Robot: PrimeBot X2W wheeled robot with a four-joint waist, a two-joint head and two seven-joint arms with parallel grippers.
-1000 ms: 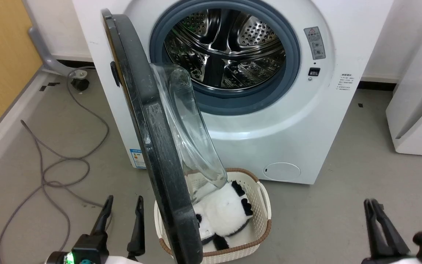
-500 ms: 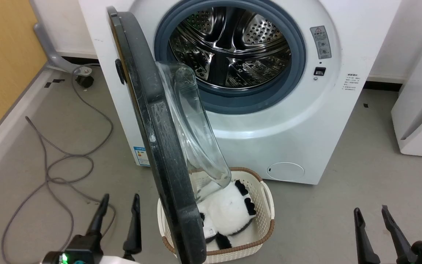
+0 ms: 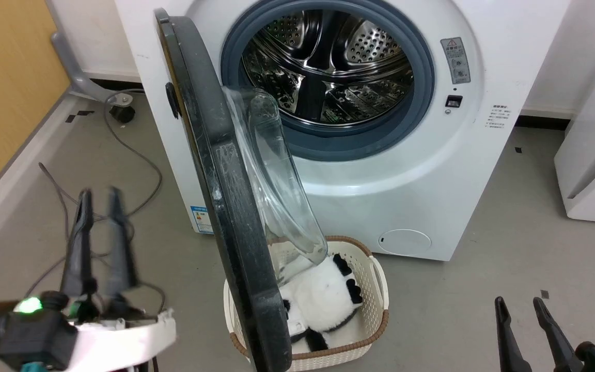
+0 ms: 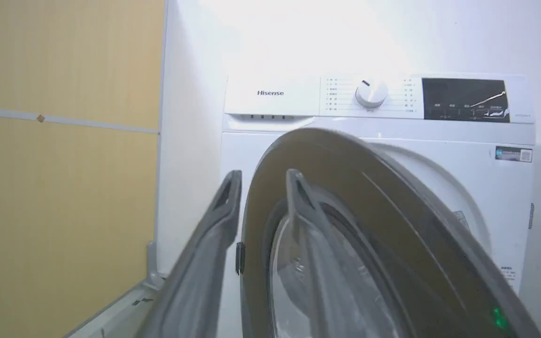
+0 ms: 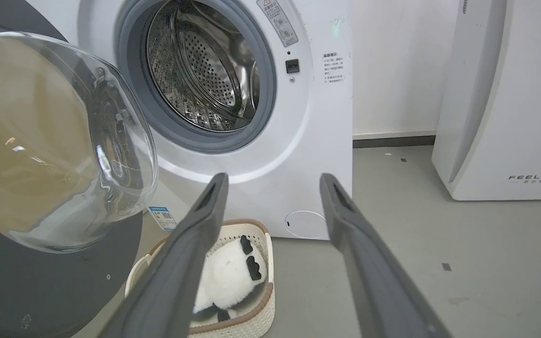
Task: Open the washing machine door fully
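The washing machine (image 3: 380, 196) is a white front-loader with its steel drum (image 3: 328, 67) exposed. The washing machine door (image 3: 225, 206) stands about half open, hinged on the left and edge-on to the head view, its clear glass bowl (image 3: 271, 191) bulging to the right. My left gripper (image 3: 100, 196) is open and blurred, raised left of the door and apart from it. The left wrist view has that left gripper (image 4: 265, 176) pointing at the door's (image 4: 345, 159) glossy outer face. My right gripper (image 3: 518, 305) is open and empty, low at the right. From the right wrist, the right gripper (image 5: 274, 180) faces the machine (image 5: 308, 141) and the door's inner side (image 5: 26, 281).
A cream basket (image 3: 380, 289) holding a black-and-white plush (image 3: 318, 299) sits on the floor under the door's lower edge. Grey cables (image 3: 137, 155) loop on the floor at left, by a yellow wall (image 3: 3, 77). A white appliance (image 5: 510, 94) stands to the right.
My left gripper has risen and swung left, away from the door's lower edge, and is blurred with motion. The right gripper has dropped slightly. The door has not moved.
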